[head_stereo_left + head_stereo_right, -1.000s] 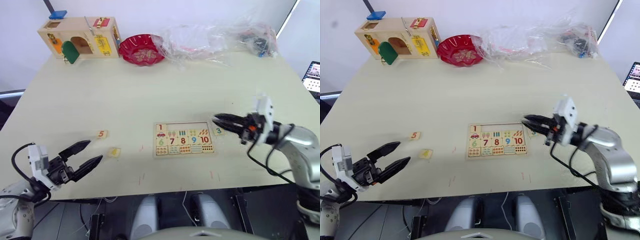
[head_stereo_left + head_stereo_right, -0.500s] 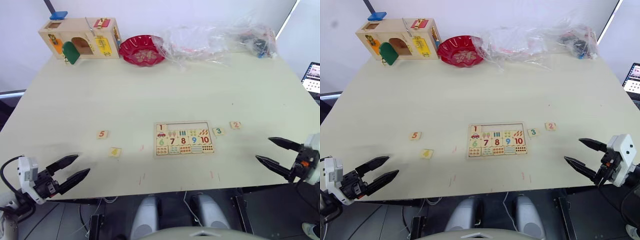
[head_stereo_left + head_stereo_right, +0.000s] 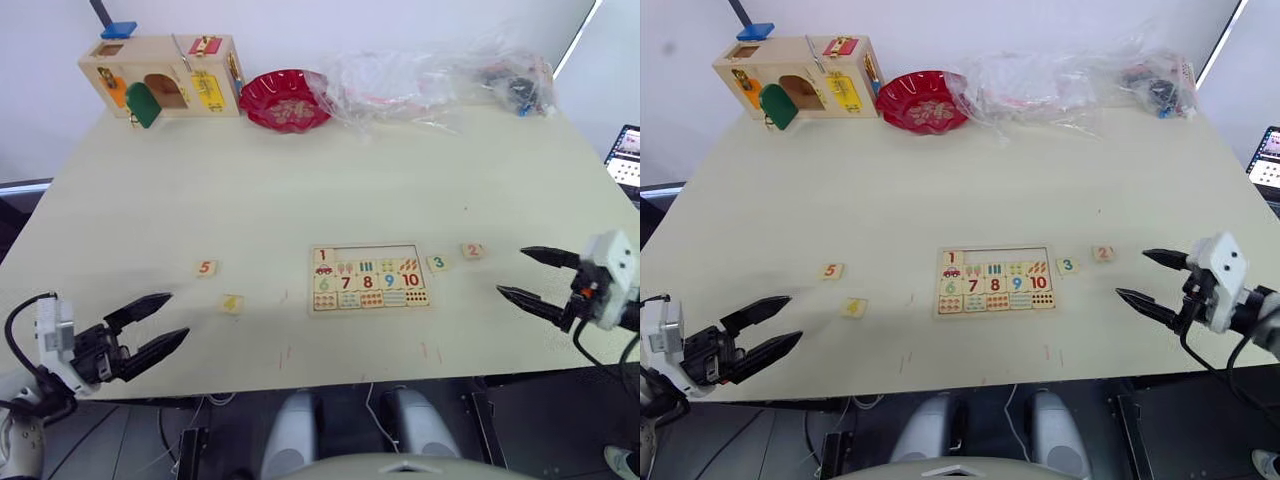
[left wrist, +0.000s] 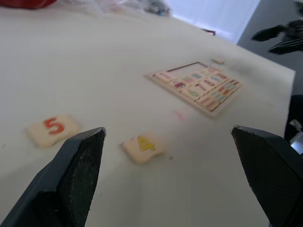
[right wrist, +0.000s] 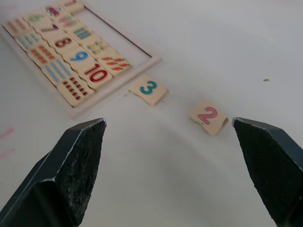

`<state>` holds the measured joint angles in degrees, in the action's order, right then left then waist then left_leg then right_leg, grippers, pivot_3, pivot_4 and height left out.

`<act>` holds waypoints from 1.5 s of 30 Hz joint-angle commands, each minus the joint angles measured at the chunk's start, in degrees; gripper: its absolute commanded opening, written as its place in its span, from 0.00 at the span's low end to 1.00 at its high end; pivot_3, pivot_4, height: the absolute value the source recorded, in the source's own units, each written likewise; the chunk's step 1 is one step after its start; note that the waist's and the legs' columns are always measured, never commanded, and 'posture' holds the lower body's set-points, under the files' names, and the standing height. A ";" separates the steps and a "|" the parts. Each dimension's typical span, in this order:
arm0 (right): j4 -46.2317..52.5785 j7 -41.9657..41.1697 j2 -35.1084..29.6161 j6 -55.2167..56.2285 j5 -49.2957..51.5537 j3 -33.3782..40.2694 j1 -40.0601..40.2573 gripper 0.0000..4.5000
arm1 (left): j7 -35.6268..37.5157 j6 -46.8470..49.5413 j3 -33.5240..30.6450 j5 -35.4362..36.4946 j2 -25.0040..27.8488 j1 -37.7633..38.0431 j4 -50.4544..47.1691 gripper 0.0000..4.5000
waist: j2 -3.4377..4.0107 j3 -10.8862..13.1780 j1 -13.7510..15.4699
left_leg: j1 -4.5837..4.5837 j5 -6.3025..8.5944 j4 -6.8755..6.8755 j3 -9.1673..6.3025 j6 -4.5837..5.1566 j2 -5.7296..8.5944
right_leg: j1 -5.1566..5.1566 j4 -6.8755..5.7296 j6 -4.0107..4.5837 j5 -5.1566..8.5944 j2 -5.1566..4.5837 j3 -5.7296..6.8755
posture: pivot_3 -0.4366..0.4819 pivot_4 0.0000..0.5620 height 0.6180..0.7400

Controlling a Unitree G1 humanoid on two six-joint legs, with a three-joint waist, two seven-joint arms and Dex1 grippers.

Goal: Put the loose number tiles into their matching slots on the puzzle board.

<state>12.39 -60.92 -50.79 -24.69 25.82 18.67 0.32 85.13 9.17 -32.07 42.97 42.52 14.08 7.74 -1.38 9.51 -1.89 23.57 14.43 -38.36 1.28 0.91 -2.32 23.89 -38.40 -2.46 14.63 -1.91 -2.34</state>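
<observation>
**Both arms low at the near table edge, grippers spread**

Left gripper [image 3: 150, 325]: held low at the robot's left, its two black fingers parted wide and pointing forward and inward. Right gripper [image 3: 530, 275]: held at the robot's right, fingers likewise spread apart, tips directed inward. Neither gripper holds anything. A cable loops at each wrist.

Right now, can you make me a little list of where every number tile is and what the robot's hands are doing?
Board: puzzle board mid-table, top row holds only tile 1; four slots bare.
Tile 2: on table, right of board.
Tile 3: on table, close beside board's right edge.
Tile 4: on table, left of board.
Tile 5: on table, left of board, farther back than 4.
Left hand: open, empty, near 4 and 5.
Right hand: open, empty, near 2 and 3.
</observation>
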 commanded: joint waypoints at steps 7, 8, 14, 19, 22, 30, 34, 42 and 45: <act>-24.49 -11.40 -3.75 10.64 -10.36 -16.79 -23.26 1.00 | 7.37 -0.45 1.89 5.71 -1.31 -5.87 -0.42 1.00 | 0.02 0.02 -0.10 | 0.05 0.00 -0.01 0.02 0.00 0.01 | 0.00 0.01 -0.19 -0.11 0.06 0.05 | 0.48 0.27 1.00; -27.77 -12.13 -3.35 13.35 -12.18 -18.49 -25.71 1.00 | 7.37 -0.03 2.90 6.57 -0.61 -5.40 -0.77 1.00 | 0.03 0.03 -0.14 | 0.07 0.00 -0.01 0.03 0.00 0.00 | 0.01 0.02 -0.20 -0.12 0.05 0.05 | 0.48 0.27 1.00; -39.35 -16.63 0.52 19.54 -15.69 -23.53 -36.16 1.00 | 7.37 -1.39 4.60 8.72 0.41 -4.97 0.05 1.00 | 0.10 0.07 -0.29 | 0.08 0.00 0.00 0.02 0.00 -0.02 | 0.03 0.04 -0.19 -0.13 0.04 0.06 | 0.48 0.27 1.00; -46.47 -22.49 3.22 23.11 -15.43 -24.47 -40.25 1.00 | 7.37 -3.29 4.14 10.32 -0.89 -3.28 -0.61 1.00 | 0.14 0.10 -0.24 | 0.07 0.00 -0.01 0.02 0.00 -0.02 | 0.02 0.04 -0.20 -0.14 0.00 0.05 | 0.48 0.27 1.00; -52.87 -24.41 4.70 26.57 -16.56 -24.69 -43.04 1.00 | 7.37 -6.24 4.42 10.93 -1.76 -3.47 0.52 1.00 | 0.17 0.11 -0.13 | 0.08 0.00 -0.01 0.01 0.00 -0.01 | 0.02 0.04 -0.21 -0.14 -0.03 0.07 | 0.48 0.27 1.00; -67.09 -25.56 6.32 34.73 -22.06 -26.23 -50.09 1.00 | 7.37 -9.16 5.67 11.09 -1.88 -3.15 4.31 1.00 | 0.23 0.15 -0.34 | 0.04 -0.01 -0.04 0.07 0.00 0.01 | 0.02 -0.03 -0.19 -0.15 0.00 0.06 | 0.48 0.27 1.00; -70.92 -25.80 7.27 36.11 -23.32 -26.22 -51.20 1.00 | 7.37 -9.68 6.23 10.63 -2.51 -3.94 4.89 1.00 | 0.23 0.15 -0.35 | 0.04 -0.01 -0.04 0.07 0.00 0.01 | 0.02 -0.03 -0.19 -0.15 0.00 0.06 | 0.48 0.27 1.00; -72.91 -25.44 7.91 36.98 -24.46 -25.44 -50.59 0.71 | 7.37 -9.56 6.76 10.09 -3.08 -5.46 5.22 1.00 | 0.25 0.16 -0.35 | 0.03 -0.01 -0.05 0.06 0.00 0.02 | 0.01 -0.10 -0.19 -0.15 -0.01 0.05 | 0.48 0.27 1.00; -73.06 -24.66 7.94 37.86 -25.10 -25.53 -50.16 0.38 | 7.37 -9.28 6.84 10.07 -2.90 -5.86 5.25 1.00 | 0.26 0.17 -0.36 | 0.01 -0.01 -0.05 0.06 0.00 0.02 | 0.02 -0.13 -0.19 -0.15 -0.01 0.05 | 0.48 0.27 1.00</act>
<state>-61.12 -85.86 -42.40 12.01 0.54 -8.06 -49.67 90.71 0.19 -24.56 53.01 39.07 8.29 13.13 -1.12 9.67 -2.26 23.58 14.42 -38.41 1.34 0.91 -2.31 23.91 -38.53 -2.64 14.48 -1.91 -2.29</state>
